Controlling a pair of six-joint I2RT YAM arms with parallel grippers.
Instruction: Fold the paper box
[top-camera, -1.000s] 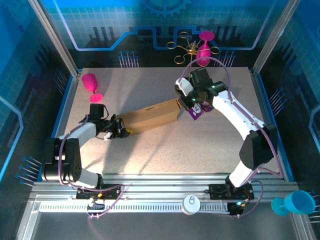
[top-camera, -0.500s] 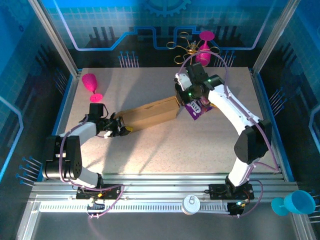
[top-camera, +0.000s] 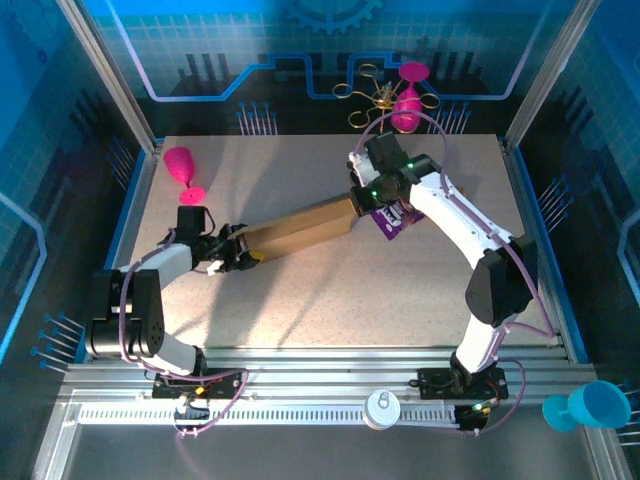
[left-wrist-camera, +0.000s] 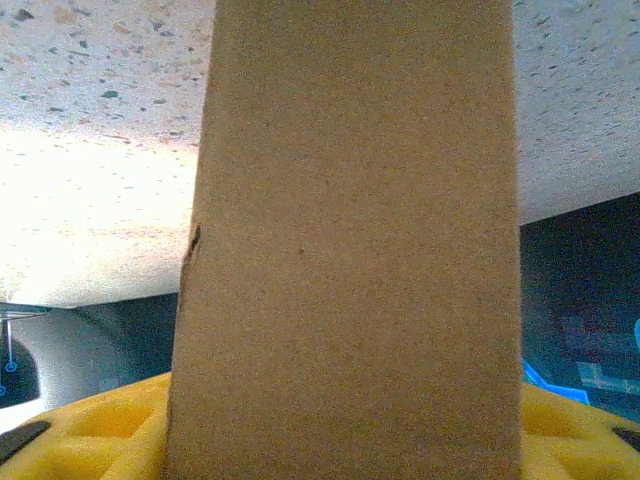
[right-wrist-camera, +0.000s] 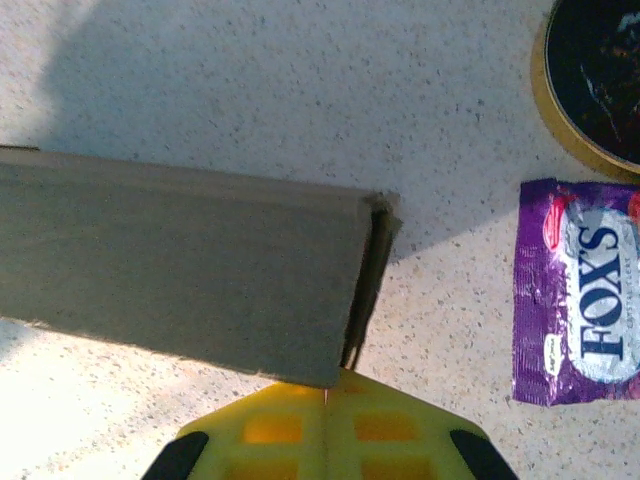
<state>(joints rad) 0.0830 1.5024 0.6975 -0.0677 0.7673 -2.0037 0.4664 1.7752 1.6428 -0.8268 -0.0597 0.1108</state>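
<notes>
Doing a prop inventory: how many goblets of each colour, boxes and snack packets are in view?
Pink goblets: 2
Blue goblet: 1
Box: 1
Purple packet: 1
Total: 5

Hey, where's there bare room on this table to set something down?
Widest bare patch: the front of the table, between the paper box and the near edge. Another lies behind the box, right of the pink goblet. It's crowded around the purple packet at the box's right end.
</notes>
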